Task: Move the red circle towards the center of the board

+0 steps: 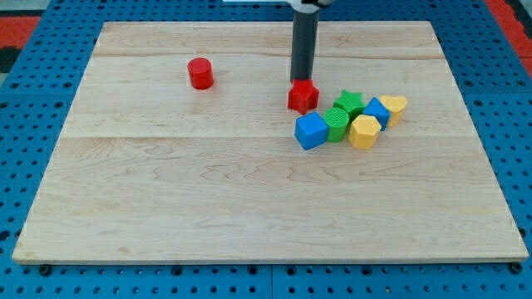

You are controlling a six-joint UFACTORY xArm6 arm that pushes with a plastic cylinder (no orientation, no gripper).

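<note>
The red circle, a short red cylinder, stands alone in the upper left part of the wooden board. My tip is far to its right, touching the top edge of a second red block of angular shape near the board's middle top. The rod rises straight up from there to the view's top.
A cluster lies right of the tip: a blue cube, a green block, a green star, a yellow block, a blue block and a yellow block. Blue pegboard surrounds the board.
</note>
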